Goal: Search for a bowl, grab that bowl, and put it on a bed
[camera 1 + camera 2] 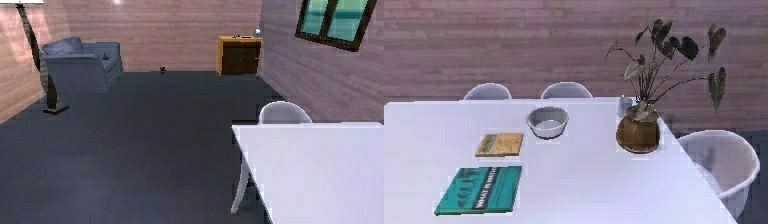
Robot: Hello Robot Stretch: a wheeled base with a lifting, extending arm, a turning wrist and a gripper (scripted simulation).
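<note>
A round grey bowl stands upright on the white table, toward its far side and a little left of the middle. The same white table fills the lower right corner of the forward view.
On the table lie a small tan book and a larger teal book, and a potted plant stands at the right. White chairs ring the table. Ahead lies dark open floor with a blue armchair, a floor lamp and a yellow cabinet.
</note>
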